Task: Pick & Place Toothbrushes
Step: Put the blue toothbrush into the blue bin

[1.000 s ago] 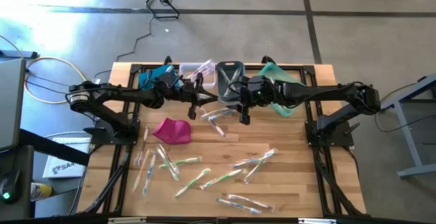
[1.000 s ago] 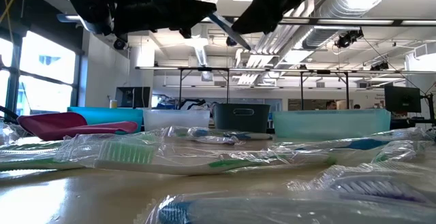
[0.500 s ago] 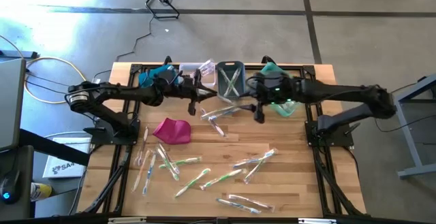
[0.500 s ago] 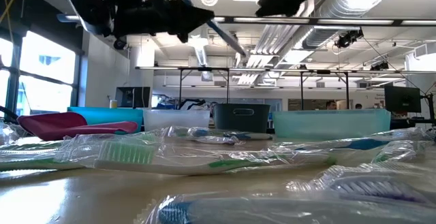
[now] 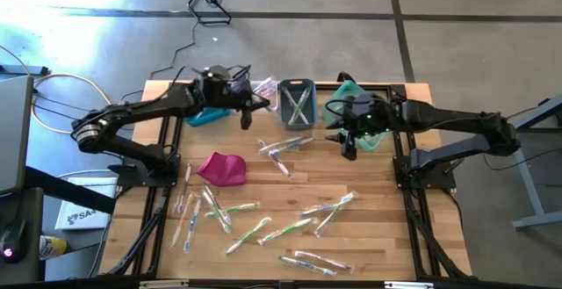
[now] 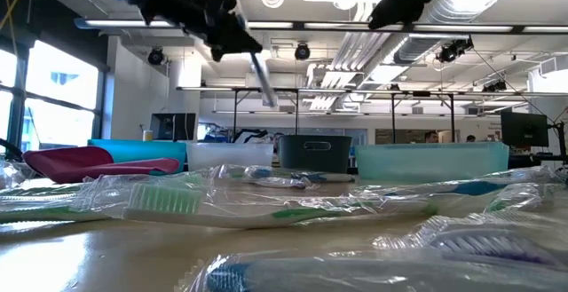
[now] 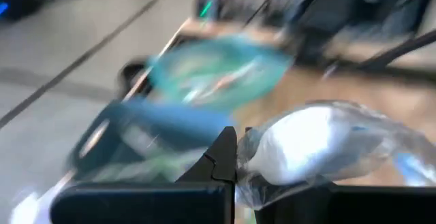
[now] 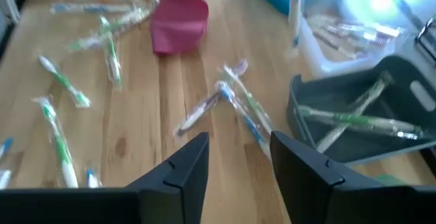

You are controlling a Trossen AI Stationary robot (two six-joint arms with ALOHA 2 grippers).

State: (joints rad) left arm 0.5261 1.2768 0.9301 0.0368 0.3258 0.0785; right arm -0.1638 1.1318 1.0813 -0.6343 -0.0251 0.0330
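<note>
Over the last second the left tool (image 5: 245,111) has swung a little further up by the bins at the upper centre of the high view, clamped on a wrapped toothbrush (image 6: 264,81) that hangs from it in the low view. The right tool (image 5: 348,144) has pulled back rightward from the grey bin (image 5: 297,89), which now holds two crossed brushes, and its fingers stand apart with nothing between them (its brush just handed to the left tool). So one more brush is about to be sorted.

Counted in the high view: four bins along the top edge, one magenta pouch (image 5: 221,168), two or three loose brushes (image 5: 283,148) below the grey bin, and roughly a dozen more across the lower half; the overlap forbids an exact count.
</note>
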